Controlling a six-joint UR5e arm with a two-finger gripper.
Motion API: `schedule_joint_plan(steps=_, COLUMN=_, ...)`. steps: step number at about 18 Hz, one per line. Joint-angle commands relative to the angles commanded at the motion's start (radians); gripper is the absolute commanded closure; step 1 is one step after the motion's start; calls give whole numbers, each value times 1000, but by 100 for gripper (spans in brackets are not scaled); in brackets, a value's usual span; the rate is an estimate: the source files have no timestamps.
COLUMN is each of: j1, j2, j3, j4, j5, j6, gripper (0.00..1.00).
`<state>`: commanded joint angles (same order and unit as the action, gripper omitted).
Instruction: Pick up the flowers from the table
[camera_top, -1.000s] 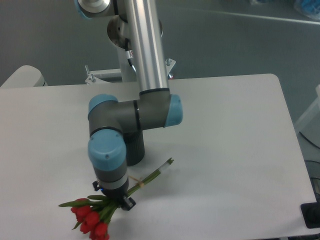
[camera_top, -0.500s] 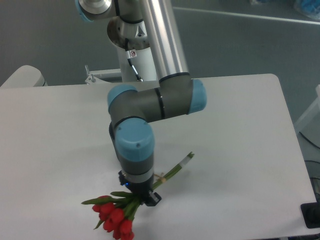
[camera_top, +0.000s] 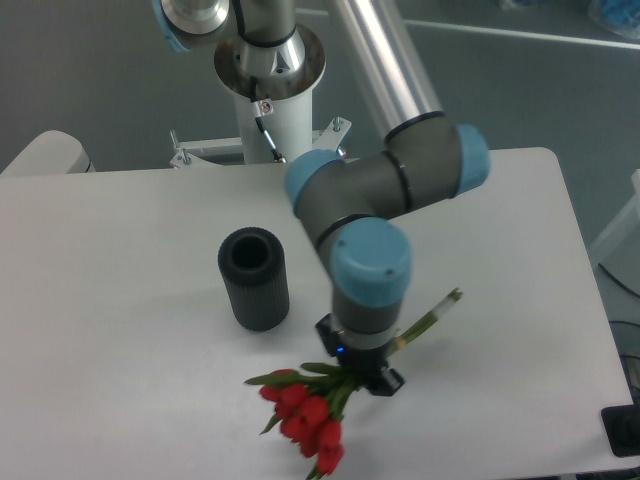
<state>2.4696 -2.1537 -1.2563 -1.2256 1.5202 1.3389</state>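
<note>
The flowers (camera_top: 305, 415) are a bunch of red tulips with green stems; the blooms hang at the lower left and the pale stem ends (camera_top: 447, 299) stick out to the upper right. My gripper (camera_top: 358, 375) is shut on the stems, just above the leaves, and holds the bunch over the white table (camera_top: 110, 330). The wrist hides the middle of the stems.
A black ribbed cylindrical vase (camera_top: 254, 278) stands upright on the table, left of my gripper. The arm's base column (camera_top: 270, 90) rises behind the table's far edge. A dark object (camera_top: 622, 430) sits past the table's right front corner.
The arm has carried the flowers to the right across the front of the table. The vase, hidden behind the arm before, now shows.
</note>
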Motion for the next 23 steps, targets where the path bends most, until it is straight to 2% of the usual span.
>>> schedule_joint_plan(steps=4, j1=49, j2=-8, j3=0, j4=-21, j5=2, j6=126, gripper=100)
schedule_joint_plan(steps=10, j1=81, j2=-15, j3=-8, j4=-21, j5=6, j6=227, gripper=100)
schedule_joint_plan(steps=23, j1=86, j2=-23, j3=-25, j4=-17, j5=17, j6=289, gripper=100)
